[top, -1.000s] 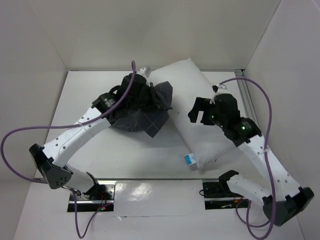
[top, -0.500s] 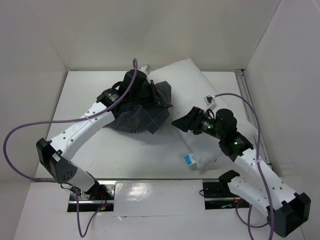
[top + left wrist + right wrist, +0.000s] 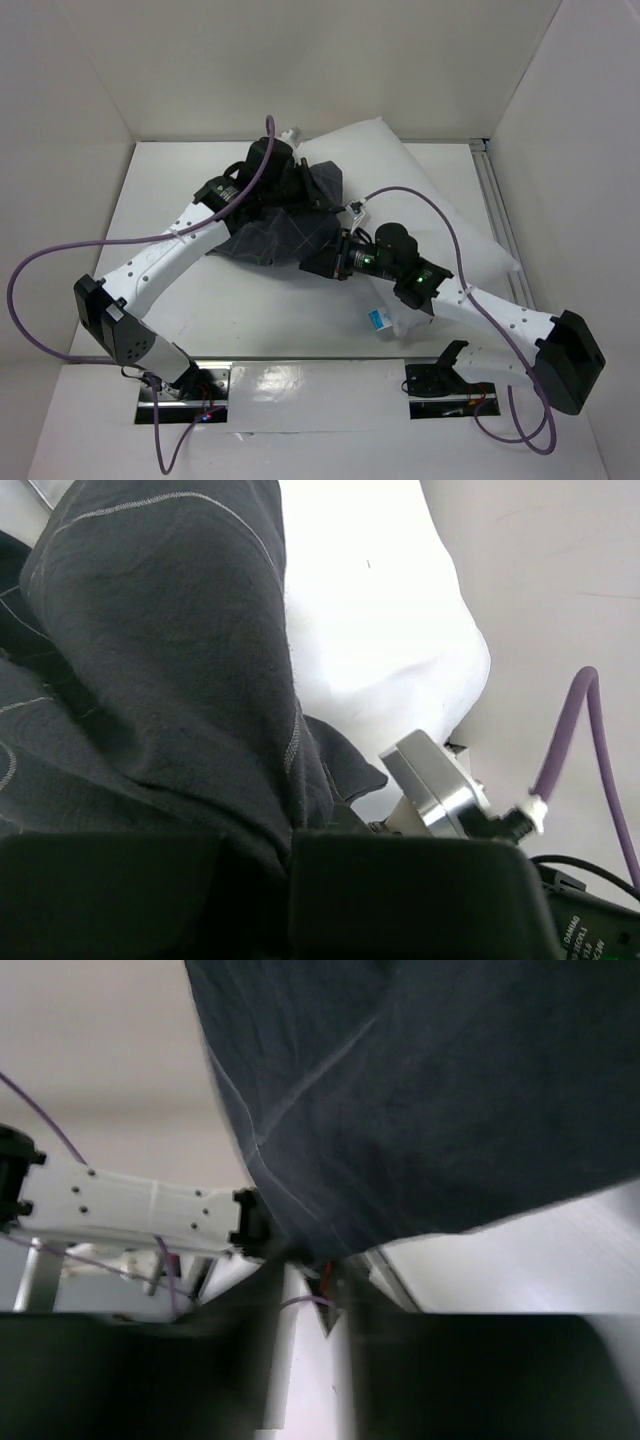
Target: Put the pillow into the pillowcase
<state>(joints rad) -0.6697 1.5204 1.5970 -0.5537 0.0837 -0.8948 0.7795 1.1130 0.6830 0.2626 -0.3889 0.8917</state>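
Charcoal pillowcase (image 3: 283, 238) bunches in the left claw (image 3: 308, 193), clamped shut on it. The right claw (image 3: 328, 264), grip unclear, meets its near corner. The pillow (image 3: 440, 215) lies diagonally on the counter (image 3: 270, 310), just right.

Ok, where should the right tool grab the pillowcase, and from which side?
Probably the loose near-right corner of the pillowcase, approached from the pillow side. The left tool pinches its far part, leaving that limp corner free.
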